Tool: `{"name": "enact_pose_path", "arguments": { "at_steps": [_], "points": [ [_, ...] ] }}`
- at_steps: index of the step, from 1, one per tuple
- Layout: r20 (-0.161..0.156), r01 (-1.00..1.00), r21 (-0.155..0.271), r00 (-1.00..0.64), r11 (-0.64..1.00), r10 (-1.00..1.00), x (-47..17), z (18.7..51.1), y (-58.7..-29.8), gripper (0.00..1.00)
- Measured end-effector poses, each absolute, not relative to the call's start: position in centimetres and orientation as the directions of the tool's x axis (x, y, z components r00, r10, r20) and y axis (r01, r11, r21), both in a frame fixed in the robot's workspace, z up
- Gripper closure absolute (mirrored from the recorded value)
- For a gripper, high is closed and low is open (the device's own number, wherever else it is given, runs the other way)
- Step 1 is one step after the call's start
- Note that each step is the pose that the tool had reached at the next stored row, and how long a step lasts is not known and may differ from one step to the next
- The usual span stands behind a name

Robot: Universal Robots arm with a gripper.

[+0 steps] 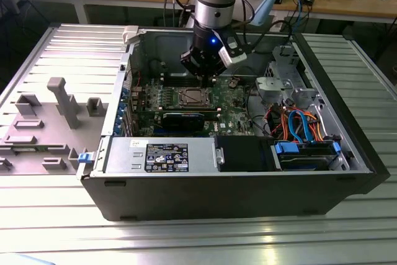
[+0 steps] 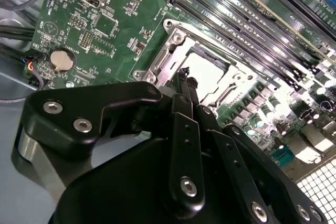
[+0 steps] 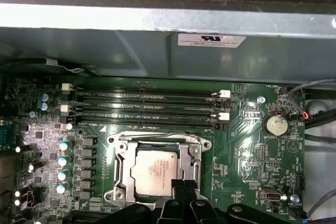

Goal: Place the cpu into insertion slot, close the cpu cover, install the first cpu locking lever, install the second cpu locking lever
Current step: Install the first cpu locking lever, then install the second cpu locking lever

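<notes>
The cpu, a flat square chip with a dull silver-grey metal top and a faint reddish smudge, lies seated in the insertion slot at lower centre of the first wrist view. The cpu cover, a thin silver metal frame with a square window, lies flat around the chip, its stamped edges glinting. In the second wrist view the same chip shows pale and glossy inside the frame, just beyond the gripper, whose black fingers are drawn together to a narrow tip just above the socket's edge, holding nothing that can be seen. The green circuit board around carries long black memory slots and a round silver coin battery. In the exterior view the gripper hangs over the socket at upper centre, inside an open dark computer case lying on a ribbed grey metal table. A wooden workbench with cables runs along the top.
</notes>
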State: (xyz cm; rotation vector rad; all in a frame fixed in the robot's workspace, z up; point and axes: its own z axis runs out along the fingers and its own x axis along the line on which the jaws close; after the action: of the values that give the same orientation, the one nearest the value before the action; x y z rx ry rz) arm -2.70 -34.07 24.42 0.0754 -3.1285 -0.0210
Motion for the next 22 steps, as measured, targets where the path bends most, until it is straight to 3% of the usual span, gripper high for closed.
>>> {"name": "enact_pose_path", "arguments": {
  "at_steps": [13, 22],
  "points": [
    [0.012, -0.048, 0.015, -0.999, 0.999, -0.049, -2.7, 24.4, -34.2, 0.89],
    [0.012, -0.048, 0.015, -0.999, 0.999, -0.048, -2.7, 24.2, -36.0, 0.89]
  ]
}}
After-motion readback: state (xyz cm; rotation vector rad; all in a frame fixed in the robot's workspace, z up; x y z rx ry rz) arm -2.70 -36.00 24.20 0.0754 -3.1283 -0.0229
